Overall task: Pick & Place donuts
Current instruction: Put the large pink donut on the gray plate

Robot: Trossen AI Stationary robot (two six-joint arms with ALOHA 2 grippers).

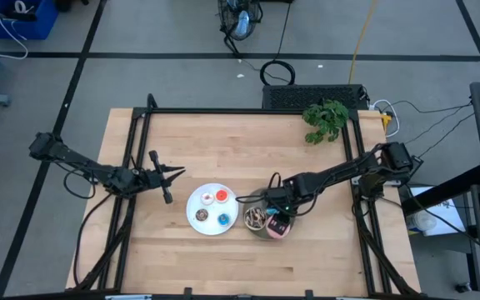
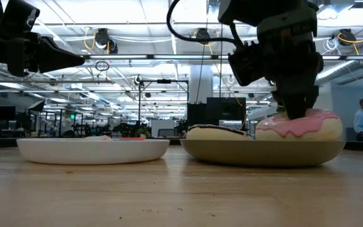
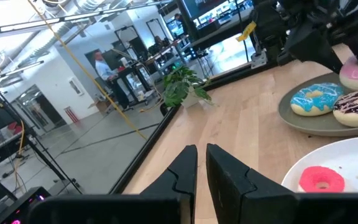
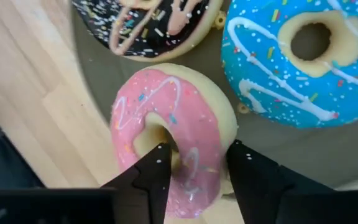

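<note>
On the grey plate (image 4: 98, 93) lie three larger donuts: pink (image 4: 166, 124), chocolate sprinkled (image 4: 148, 25) and blue sprinkled (image 4: 297, 62). My right gripper (image 4: 197, 162) stands over the pink donut (image 2: 301, 126), part open and opening at its ring. On the white plate (image 1: 212, 229), left of the grey one, lie the tiny donuts: red (image 1: 208, 197), white-pink (image 1: 222, 197), dark brown (image 1: 202, 216) and blue (image 1: 224, 219). My left gripper (image 1: 173, 173) hovers left of the white plate, slightly open and holding nothing; in its wrist view (image 3: 201, 168) the red donut (image 3: 321, 179) shows. My right gripper straddles one side of the pink donut's ring (image 4: 197, 143): one finger (image 4: 157, 168) stands in the hole, the other (image 4: 244, 168) against the outer rim. The fingers come from above, pointing down. The donut lies on the grey plate (image 2: 263, 151).
A small green plant (image 1: 325, 118) stands at the table's far right corner. Black frame rails (image 1: 132, 150) run along the left, far and right edges. Bare wood lies near and far of the plates. A person (image 2: 361, 116) stands in the room beyond.
</note>
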